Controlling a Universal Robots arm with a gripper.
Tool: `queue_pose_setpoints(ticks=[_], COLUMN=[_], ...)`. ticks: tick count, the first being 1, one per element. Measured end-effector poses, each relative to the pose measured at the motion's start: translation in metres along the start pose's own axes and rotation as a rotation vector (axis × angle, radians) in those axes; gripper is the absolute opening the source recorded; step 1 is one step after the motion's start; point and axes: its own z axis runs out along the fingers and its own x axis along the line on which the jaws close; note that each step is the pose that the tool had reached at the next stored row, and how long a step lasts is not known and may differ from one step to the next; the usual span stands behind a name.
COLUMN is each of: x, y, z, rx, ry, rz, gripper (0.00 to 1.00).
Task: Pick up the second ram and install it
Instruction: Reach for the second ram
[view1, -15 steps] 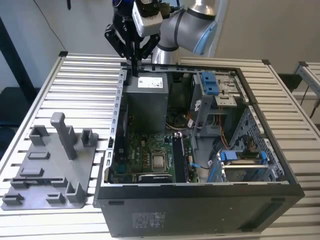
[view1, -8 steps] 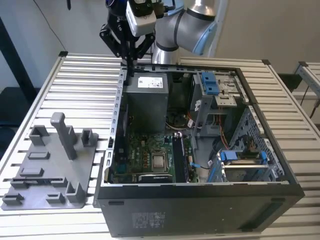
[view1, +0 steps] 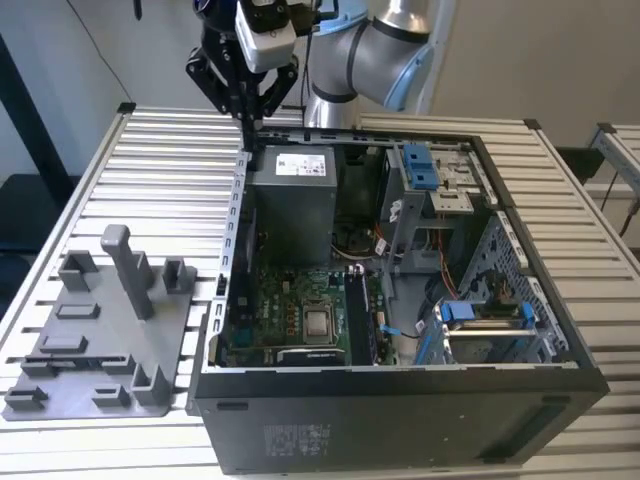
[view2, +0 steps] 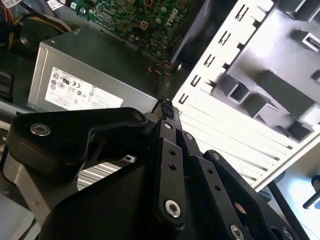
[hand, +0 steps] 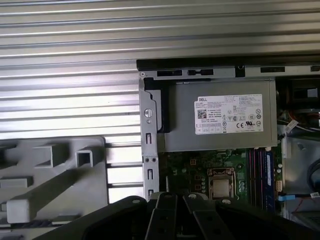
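— Slatted table (view1: 150, 150), open case (view1: 400, 400). Where's the ram?
— Probably the dark stick (view1: 354, 315) in the board slots, lower centre, lengthwise down-frame. The gripper (view1: 248, 128), fingers together and empty, hangs upper left of it.

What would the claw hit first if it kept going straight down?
Most likely the corner rim of the open computer case, beside the grey power supply. The claw points down just above that corner in the exterior view, but depth is unclear; it might slip past onto the slatted table.
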Motion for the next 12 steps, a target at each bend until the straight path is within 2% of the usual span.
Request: queue_pose_setpoints(ticks=[12], x=[0.0138], y=[-0.0009], z=[-0.0003], rx=[0.0003], ry=[0.004], rz=[0.0], gripper=[0.11])
